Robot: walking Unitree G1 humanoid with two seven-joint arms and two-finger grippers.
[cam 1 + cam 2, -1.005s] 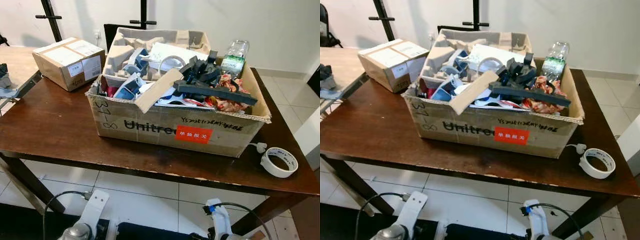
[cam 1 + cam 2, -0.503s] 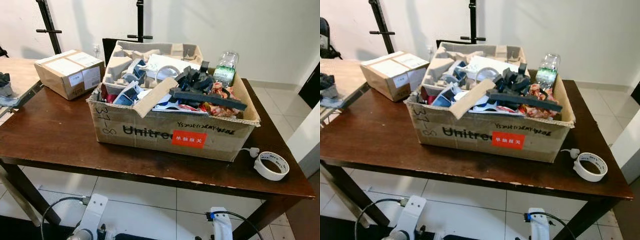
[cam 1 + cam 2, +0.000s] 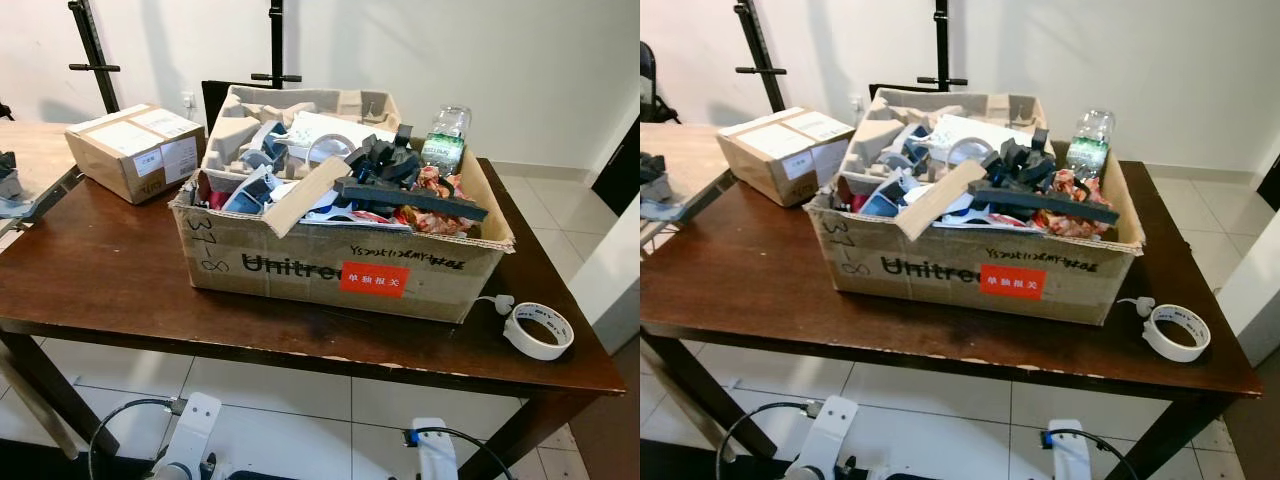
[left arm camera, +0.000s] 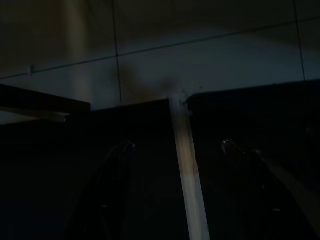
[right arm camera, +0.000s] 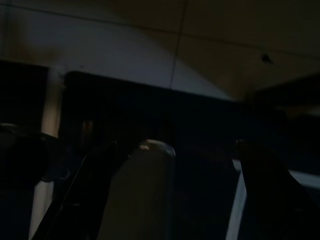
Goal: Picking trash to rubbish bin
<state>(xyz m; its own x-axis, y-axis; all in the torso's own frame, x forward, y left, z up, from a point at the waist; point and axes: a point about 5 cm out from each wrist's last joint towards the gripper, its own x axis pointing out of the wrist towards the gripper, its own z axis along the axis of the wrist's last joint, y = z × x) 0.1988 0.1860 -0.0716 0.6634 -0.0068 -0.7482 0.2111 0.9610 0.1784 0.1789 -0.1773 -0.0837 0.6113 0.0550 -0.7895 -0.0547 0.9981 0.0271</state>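
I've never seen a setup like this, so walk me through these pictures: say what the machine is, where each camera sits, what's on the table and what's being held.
A walking humanoid robot with two arms. Two pictures come from cameras in its head, looking down at a brown table. On it stand a big cardboard box heaped with trash, a plastic bottle behind that heap, a small sealed box and a tape roll. The two dark pictures come from wrist cameras; the left gripper and right gripper hang low over floor tiles, open, holding nothing.

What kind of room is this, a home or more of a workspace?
Probably a workroom or lab corner rather than a living space: a dark wooden table on white tile holds a Unitree cardboard box heaped with packaging scraps, a sealed shipping carton, and a tape roll, with black equipment stands behind.
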